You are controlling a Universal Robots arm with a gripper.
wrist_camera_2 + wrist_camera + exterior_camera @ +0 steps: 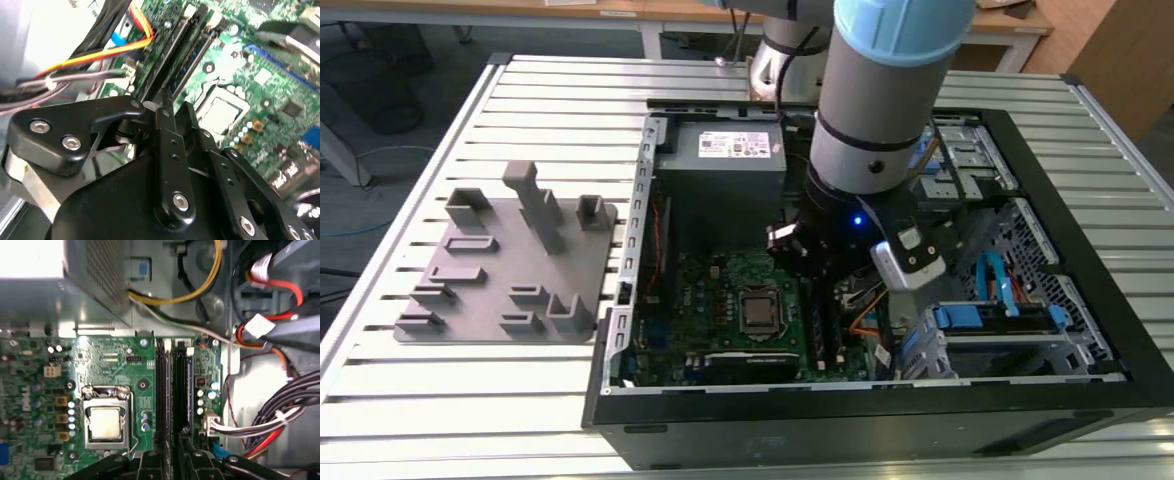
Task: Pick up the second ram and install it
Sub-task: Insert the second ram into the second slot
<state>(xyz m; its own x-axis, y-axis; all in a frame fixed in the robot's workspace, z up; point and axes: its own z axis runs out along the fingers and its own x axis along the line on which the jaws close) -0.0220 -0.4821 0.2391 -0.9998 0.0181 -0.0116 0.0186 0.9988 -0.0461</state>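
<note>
Bench: a slatted metal bench (480,400) carries everything in the exterior view.
Fixture plate: a grey moulded plate (507,265) with upright posts lies towards the bench edge on the exterior view's left, well apart from the arm.
Computer case: an open black case (881,420) takes up the middle of the bench and the exterior view's right side of it.
Motherboard: the green board (115,360) lies flat on the case floor, with the square processor socket (105,422) near its middle.
Memory slots: long black slots (161,385) run side by side just beside the socket, on its cable side.
Blue ram stick: a slim blue board edge (190,385) stands in the slot furthest from the socket. Whether it is the second ram I cannot tell.
Gripper: the black gripper (168,452) hangs low inside the case, directly over the black slots between the socket and the blue stick.
Grip: it is part open; whether it is holding anything cannot be told.
Cables: orange and yellow leads (100,55) run along the board's edge beyond the slots.
Power supply: a grey box (720,150) sits in the case's far corner on the exterior view's left.
</note>
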